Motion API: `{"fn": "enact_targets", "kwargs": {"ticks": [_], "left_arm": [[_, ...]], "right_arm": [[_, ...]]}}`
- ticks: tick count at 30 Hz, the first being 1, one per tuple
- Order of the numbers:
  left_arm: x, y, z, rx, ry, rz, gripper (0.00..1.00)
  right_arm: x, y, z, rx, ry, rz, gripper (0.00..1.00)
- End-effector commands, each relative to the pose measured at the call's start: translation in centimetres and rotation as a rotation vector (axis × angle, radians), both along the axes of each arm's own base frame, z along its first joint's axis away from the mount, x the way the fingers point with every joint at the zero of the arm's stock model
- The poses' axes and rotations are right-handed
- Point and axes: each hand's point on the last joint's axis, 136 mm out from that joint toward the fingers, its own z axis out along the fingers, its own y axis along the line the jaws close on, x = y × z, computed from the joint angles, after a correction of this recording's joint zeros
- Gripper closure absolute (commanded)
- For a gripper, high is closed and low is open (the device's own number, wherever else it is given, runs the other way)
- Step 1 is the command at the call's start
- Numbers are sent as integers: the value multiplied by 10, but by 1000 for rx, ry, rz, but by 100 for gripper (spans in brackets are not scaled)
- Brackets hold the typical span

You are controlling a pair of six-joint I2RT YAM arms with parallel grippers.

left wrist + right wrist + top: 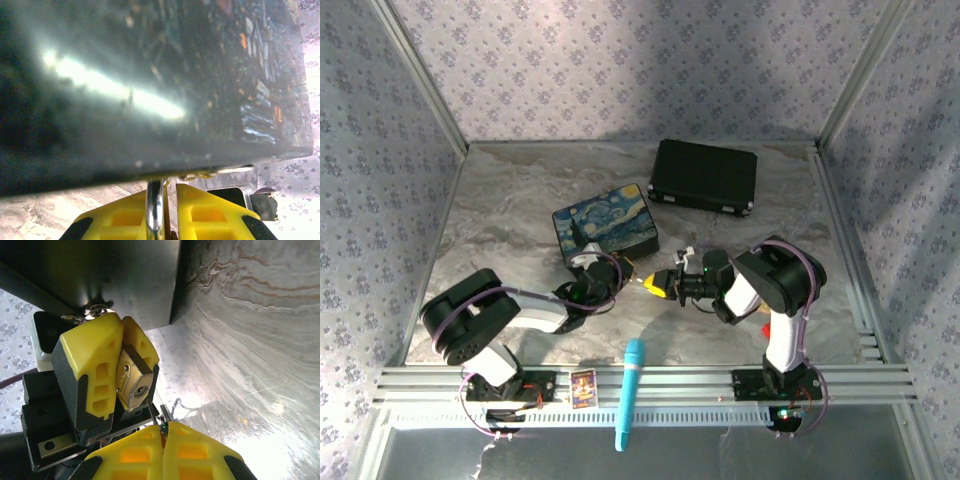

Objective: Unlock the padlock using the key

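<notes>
Showing its round keyhole (142, 390), the boxy brass padlock (131, 382) gleams.

Brass-gold padlock (132, 385), blue-and-yellow painted box (605, 228), black case (704, 177), grey marbled table (510, 200).

You see: Starry Night box (607, 228) centre; black case (704, 177) behind it, rightward, apart; cyan stick (629, 393) across front rail (720, 378).
</notes>
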Motion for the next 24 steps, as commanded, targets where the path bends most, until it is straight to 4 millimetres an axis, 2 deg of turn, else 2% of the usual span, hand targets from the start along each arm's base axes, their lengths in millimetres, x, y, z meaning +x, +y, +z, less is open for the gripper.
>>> {"fn": "enact_targets", "kwargs": {"ticks": [1, 5, 20, 24], "left_arm": [[0, -8, 16, -134, 16, 0, 100], [0, -10, 20, -137, 12, -10, 100], [-4, -20, 31, -194, 11, -39, 100], [-4, -19, 32, -204, 12, -34, 100]], "right_arm": [[-1, 7, 11, 37, -34, 36, 100], [-2, 11, 13, 39, -43, 43, 100], [20, 13, 26, 63, -62, -19, 100], [26, 13, 23, 61, -48, -43, 100]]}}
